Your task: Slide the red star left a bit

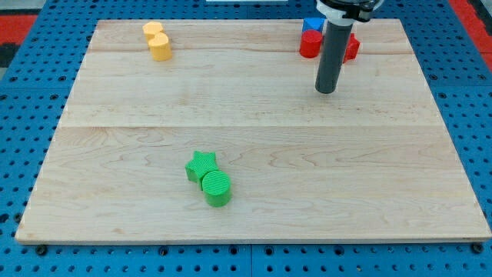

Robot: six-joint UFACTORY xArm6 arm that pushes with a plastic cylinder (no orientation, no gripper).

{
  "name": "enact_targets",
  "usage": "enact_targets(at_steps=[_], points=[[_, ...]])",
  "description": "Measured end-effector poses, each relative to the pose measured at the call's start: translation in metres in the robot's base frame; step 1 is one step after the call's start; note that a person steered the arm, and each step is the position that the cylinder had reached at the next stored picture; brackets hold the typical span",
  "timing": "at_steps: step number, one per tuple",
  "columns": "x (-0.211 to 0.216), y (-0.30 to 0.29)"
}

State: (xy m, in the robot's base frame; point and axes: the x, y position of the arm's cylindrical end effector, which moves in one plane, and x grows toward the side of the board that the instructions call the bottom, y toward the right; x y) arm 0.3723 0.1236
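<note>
My tip [327, 90] rests on the wooden board [246, 131] at the upper right. The rod rises from it and hides the middle of a cluster of blocks just above. To the rod's left a red block [310, 45] shows, round in outline, with a blue block [312, 25] right above it. To the rod's right another red block [352, 47] peeks out; its shape is hard to make out and may be the star. The tip stands a short way below these blocks, apart from them.
Two yellow blocks [157, 41] touch each other at the upper left. A green star [201, 165] and a green cylinder [217, 188] touch each other at lower centre. The board lies on a blue pegboard table [31, 92].
</note>
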Motion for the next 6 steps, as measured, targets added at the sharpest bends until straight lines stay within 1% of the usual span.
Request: enact_targets(at_steps=[3, 4, 5, 6], points=[[0.003, 0.007], [-0.026, 0.063], [-0.060, 0.103], [-0.101, 0.105]])
